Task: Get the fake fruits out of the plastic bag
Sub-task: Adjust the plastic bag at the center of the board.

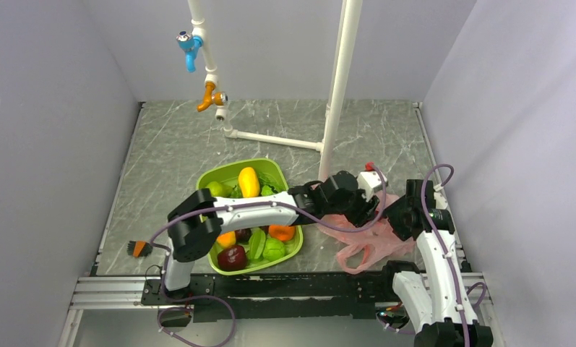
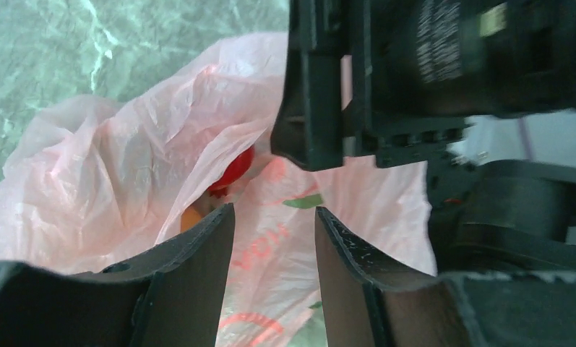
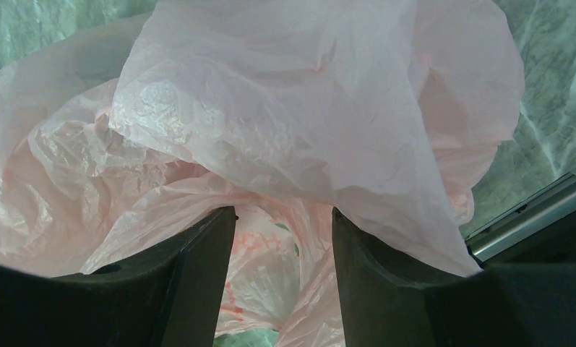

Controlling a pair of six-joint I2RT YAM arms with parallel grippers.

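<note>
The pink plastic bag (image 1: 371,244) lies crumpled on the table at the right, in front of the right arm. In the left wrist view a fold of the plastic bag (image 2: 126,159) gapes, and inside it show a red apple (image 2: 235,170) and an orange-pink patch of the peach (image 2: 191,217). My left gripper (image 2: 274,210) hovers open just over the bag's printed side, holding nothing. My right gripper (image 3: 283,211) is also open, pushed in among the bag's folds (image 3: 270,108), with film draped over its right fingertip (image 3: 371,246). In the top view both grippers (image 1: 368,210) (image 1: 394,217) meet above the bag.
A green tray (image 1: 270,168) holding a yellow mango (image 1: 248,181), a dark maroon apple (image 1: 232,256) and other fruit sits under the left arm. A white pipe frame (image 1: 339,87) stands behind. An orange brush (image 1: 138,249) lies at the left. The metal rail (image 1: 270,289) runs along the front.
</note>
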